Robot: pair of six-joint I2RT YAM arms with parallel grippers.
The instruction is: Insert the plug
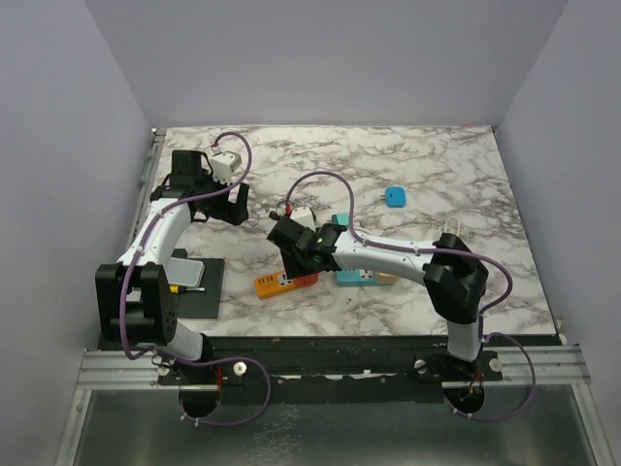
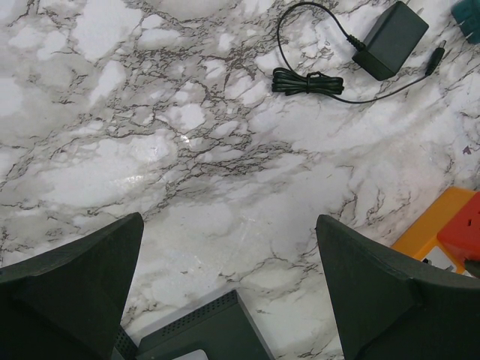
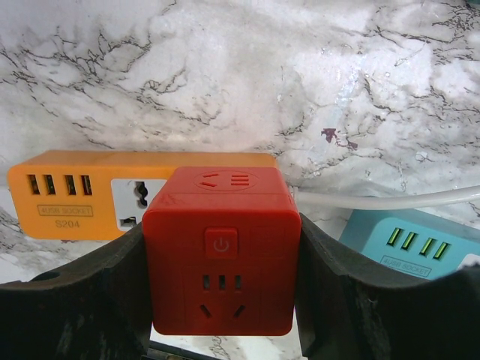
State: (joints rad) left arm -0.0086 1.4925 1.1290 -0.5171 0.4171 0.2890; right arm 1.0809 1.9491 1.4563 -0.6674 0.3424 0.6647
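You have a white marble table [image 1: 427, 165] veined in grey. Near its middle lies an orange power strip [image 1: 270, 284], with a teal power strip [image 1: 357, 276] just right of it. A small blue piece [image 1: 394, 197] sits farther back, right. A black adapter [image 2: 390, 39] with bundled cord lies on bare marble. A black mat [image 1: 206, 291] lies near left.

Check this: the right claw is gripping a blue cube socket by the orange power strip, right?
No, the cube socket in the right claw is red, not blue; the right wrist view shows it, gripped by the orange power strip.
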